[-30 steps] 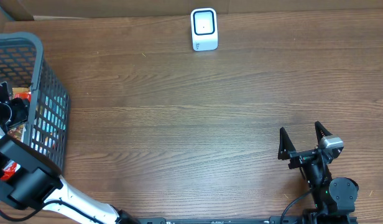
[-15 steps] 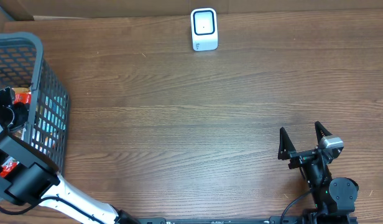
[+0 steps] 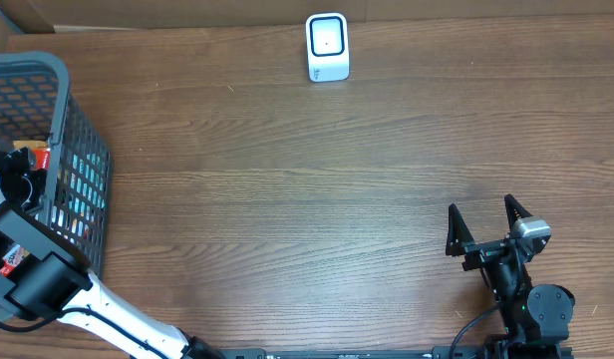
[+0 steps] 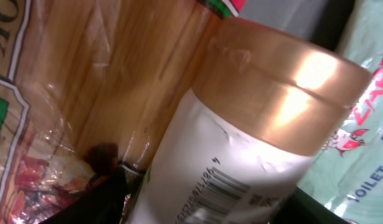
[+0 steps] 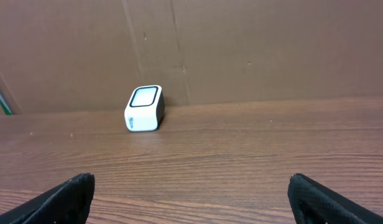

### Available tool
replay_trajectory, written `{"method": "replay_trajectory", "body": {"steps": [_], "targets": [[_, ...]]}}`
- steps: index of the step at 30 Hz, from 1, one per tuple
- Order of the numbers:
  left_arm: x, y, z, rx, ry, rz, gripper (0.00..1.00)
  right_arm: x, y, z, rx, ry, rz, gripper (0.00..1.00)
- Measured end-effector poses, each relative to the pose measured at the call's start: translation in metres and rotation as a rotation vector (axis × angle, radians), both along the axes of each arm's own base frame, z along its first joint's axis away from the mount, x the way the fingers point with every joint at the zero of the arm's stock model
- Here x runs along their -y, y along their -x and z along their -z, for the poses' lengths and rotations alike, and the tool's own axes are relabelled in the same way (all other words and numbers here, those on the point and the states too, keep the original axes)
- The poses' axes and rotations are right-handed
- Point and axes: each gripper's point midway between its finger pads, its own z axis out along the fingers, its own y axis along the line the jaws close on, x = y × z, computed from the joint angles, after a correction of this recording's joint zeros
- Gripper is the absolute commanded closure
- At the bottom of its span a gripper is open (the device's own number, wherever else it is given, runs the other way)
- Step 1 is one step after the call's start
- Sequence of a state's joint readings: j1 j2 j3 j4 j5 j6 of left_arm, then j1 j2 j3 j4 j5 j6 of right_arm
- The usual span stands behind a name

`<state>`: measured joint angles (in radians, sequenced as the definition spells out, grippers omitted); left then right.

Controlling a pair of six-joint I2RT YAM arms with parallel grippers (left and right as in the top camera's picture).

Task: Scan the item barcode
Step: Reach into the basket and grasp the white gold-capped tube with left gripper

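Note:
A white bottle (image 4: 210,162) with a gold cap (image 4: 278,87) lies in the basket, its barcode (image 4: 210,193) facing the left wrist camera. My left gripper (image 4: 207,208) is down inside the basket (image 3: 83,150), one dark finger (image 4: 101,199) on each side of the bottle, open, with a sliver of gap on the left. In the overhead view the arm (image 3: 28,269) hides the bottle. The white scanner (image 3: 327,46) stands at the table's far edge, also in the right wrist view as the scanner (image 5: 143,109). My right gripper (image 3: 489,221) rests open near the front right, holding nothing.
The dark mesh basket at the left edge holds other goods: a clear bag of brown contents (image 4: 117,74), a green toilet-paper pack (image 4: 365,124), a red packet (image 3: 35,155). A cardboard wall (image 5: 241,50) backs the wooden table (image 3: 287,199).
My left gripper has shifted a little within the basket and its fingers have drawn closer together around the bottle. The right arm has not moved.

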<state>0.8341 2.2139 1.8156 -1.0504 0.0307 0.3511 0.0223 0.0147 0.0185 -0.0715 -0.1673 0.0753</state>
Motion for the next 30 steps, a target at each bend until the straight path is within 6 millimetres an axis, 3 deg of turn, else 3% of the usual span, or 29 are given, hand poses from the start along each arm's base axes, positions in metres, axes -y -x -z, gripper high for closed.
{"method": "replay_trajectory", "body": {"steps": [1, 4, 12, 15, 21, 24, 30], "targets": [[-0.001, 0.0, 0.001, -0.004, -0.001, 0.0, 0.47, 0.0, 0.0, 0.0, 0.0, 0.0, 0.0, 0.0], [-0.002, -0.001, 0.002, -0.007, -0.002, 0.01, 0.77, 0.0, 0.0, 0.0, 0.0, 0.0, 0.0, 0.0], [-0.001, -0.003, 0.002, -0.006, 0.013, 0.018, 0.87, 0.0, 0.0, 0.0, 0.0, 0.0, 0.0, 0.0], [0.0, -0.003, 0.001, -0.013, 0.026, 0.014, 0.96, 0.0, 0.0, 0.0, 0.0, 0.0, 0.0, 0.0], [-0.001, -0.007, -0.008, -0.015, 0.049, -0.045, 0.96, 0.0, 0.0, 0.0, 0.0, 0.0, 0.0, 0.0], [-0.003, -0.01, -0.022, -0.009, 0.048, -0.074, 0.96, 0.0, 0.0, 0.0, 0.0, 0.0, 0.0, 0.0], [-0.014, -0.024, -0.074, 0.064, -0.016, -0.108, 0.96, 0.0, 0.0, 0.0, 0.0, 0.001, 0.001, 0.0]]}}
